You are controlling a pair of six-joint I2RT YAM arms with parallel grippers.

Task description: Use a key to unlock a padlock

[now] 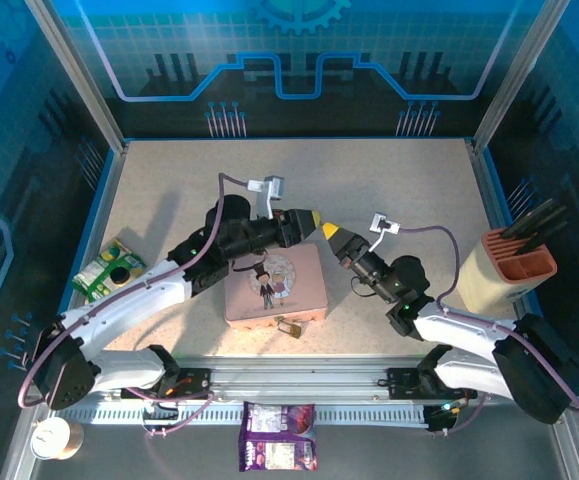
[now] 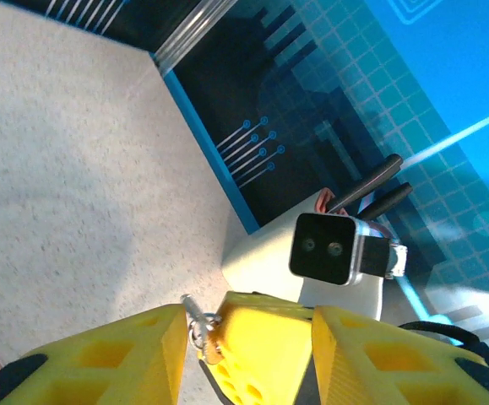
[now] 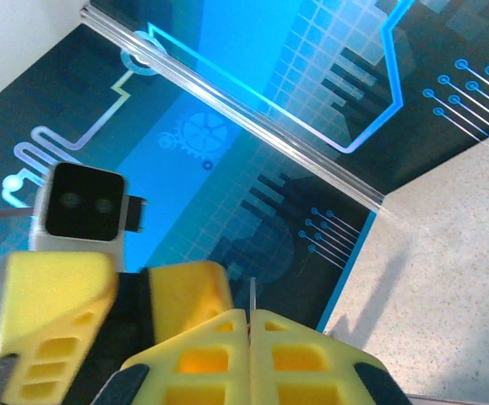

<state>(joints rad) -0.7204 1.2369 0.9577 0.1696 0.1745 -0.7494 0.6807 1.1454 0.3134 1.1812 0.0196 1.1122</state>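
Brass padlock [image 1: 290, 326] beside pink tin [image 1: 274, 285]; right gripper [image 3: 250, 317] jaws clamp key [image 3: 252, 292].

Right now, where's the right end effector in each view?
Top external: right end effector mid-frame.
Left wrist: end effector bottom centre, yellow, key at its tip.
Right wrist: end effector bottom centre, shut on the key.
Shared landmark: knife block, right edge from above, behind the end effector in the left wrist view.
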